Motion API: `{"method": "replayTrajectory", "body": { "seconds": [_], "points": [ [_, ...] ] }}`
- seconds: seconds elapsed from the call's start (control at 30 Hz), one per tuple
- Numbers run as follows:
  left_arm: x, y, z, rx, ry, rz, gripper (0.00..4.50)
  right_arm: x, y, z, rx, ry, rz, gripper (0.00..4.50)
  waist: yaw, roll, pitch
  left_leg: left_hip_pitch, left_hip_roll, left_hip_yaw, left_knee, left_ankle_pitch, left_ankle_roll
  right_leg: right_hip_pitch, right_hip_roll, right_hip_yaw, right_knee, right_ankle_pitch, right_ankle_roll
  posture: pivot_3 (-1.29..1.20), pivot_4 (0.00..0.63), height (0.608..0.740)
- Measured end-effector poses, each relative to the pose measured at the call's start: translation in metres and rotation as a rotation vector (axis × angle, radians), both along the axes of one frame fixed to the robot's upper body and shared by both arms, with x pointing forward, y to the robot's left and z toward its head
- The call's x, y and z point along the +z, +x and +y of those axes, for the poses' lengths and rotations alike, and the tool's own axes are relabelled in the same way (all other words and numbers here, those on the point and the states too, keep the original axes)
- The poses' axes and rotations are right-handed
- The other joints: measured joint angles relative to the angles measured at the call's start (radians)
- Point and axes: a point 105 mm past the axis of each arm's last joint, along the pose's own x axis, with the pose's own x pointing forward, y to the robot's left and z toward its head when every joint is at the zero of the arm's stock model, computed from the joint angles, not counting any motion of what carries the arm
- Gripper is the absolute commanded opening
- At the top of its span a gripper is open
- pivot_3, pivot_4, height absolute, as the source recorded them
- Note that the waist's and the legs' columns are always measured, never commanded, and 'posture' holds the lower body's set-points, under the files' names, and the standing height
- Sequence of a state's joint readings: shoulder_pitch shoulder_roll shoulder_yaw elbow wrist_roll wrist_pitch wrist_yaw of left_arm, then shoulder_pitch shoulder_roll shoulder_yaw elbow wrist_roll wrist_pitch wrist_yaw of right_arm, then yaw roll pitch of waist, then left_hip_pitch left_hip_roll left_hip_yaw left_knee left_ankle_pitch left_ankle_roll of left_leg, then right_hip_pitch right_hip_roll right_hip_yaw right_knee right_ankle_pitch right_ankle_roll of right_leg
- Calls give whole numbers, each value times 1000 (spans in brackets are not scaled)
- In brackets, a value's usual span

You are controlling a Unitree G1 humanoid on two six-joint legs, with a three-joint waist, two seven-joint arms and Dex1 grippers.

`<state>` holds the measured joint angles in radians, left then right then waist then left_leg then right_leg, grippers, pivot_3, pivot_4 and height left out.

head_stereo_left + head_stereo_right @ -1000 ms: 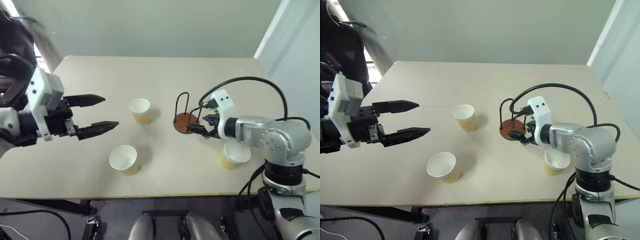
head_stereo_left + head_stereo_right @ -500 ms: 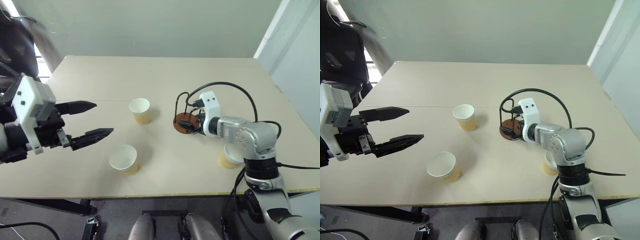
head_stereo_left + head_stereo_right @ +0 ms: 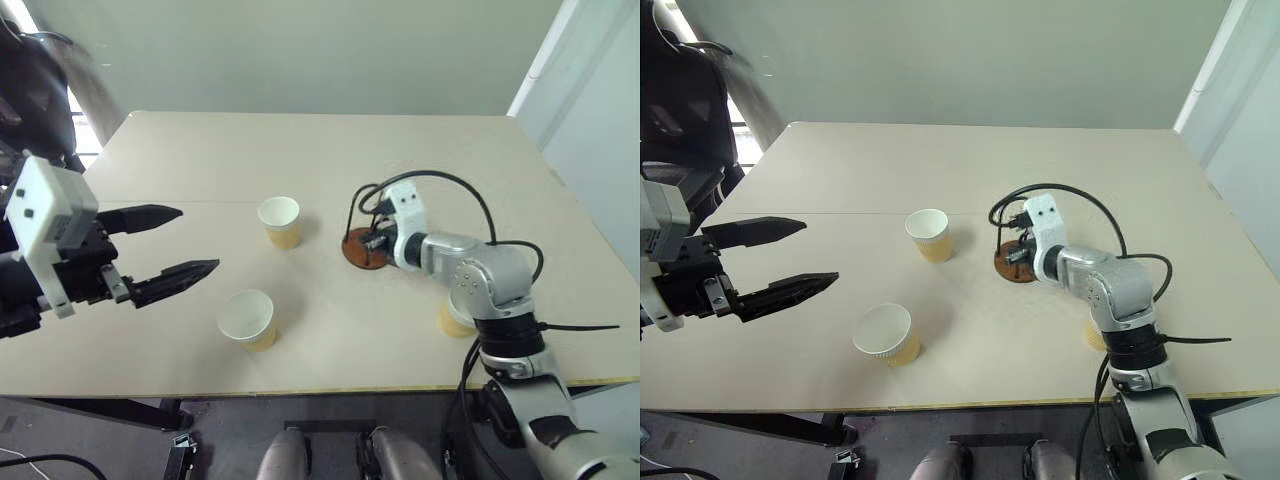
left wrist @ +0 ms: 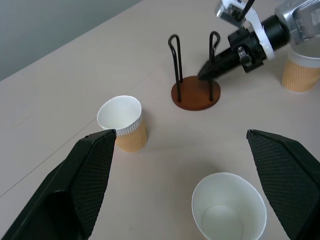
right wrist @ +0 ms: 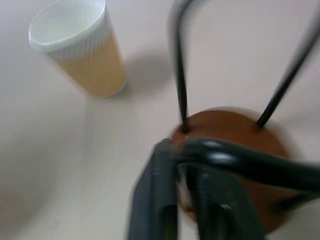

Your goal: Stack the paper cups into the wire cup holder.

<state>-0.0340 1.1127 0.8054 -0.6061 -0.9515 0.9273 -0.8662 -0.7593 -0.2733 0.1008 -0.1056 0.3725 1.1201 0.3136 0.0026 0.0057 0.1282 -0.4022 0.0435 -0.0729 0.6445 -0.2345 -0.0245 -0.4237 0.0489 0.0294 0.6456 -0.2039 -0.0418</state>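
Three cups and one holder on your table (image 3: 200,150), listed largest first.

Table: pale, flat, carries everything below.

Left gripper (image 3: 178,241): held above the table's left side, well apart from every cup, fingers spread wide, nothing between them. It has drifted slightly back toward the table edge since a second ago.

Right gripper (image 4: 206,74): this is your change. A second ago its fingers stood apart just beside the holder's base; now the arm has reached in leftward and the fingers have clamped together on a wire loop low over the disc, as the right wrist view shows. Forearm lies low across the table, gripper angled slightly down. Judged meaning: you now have the holder steadied or ready to shift, before any cup goes in.

Cups: far cup (image 3: 279,220) upright, left of the holder; near cup (image 3: 247,318) upright, toward the front edge; third cup (image 4: 300,70) upright behind the right forearm. None is stacked yet.

Holder (image 3: 365,247): brown disc base, black wire loops upright, empty, mid-table.
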Motion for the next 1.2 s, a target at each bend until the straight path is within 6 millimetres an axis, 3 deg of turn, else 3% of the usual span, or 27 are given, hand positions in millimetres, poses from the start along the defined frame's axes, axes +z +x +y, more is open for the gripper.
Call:
{"method": "replayTrajectory", "body": {
  "seconds": [0.37, 0.73, 1.2],
  "points": [
    [-5, -3, -3, -29, -10, 42, 4500, -9, -16, -4, 152, -33, 6, 33, 0, -1, 0, 0, 0, 0, 0, -1, -1, 0, 0, 0, 0, -1, -1, 0, 150, 740],
    [-7, -4, -8, -82, 0, 85, 4500, -18, -79, 1, 674, -120, -21, 33, -1, -1, -1, 0, 1, 1, 1, 0, -1, 1, 1, 0, -1, -1, 0, 0, 150, 740],
    [-5, -3, -8, -77, -1, 72, 4500, -26, -110, -3, 925, -175, -24, 33, -2, -1, -1, 0, 1, 1, 2, 0, 0, 2, 1, 0, -1, -4, -4, 0, 150, 740]
  ]
}}
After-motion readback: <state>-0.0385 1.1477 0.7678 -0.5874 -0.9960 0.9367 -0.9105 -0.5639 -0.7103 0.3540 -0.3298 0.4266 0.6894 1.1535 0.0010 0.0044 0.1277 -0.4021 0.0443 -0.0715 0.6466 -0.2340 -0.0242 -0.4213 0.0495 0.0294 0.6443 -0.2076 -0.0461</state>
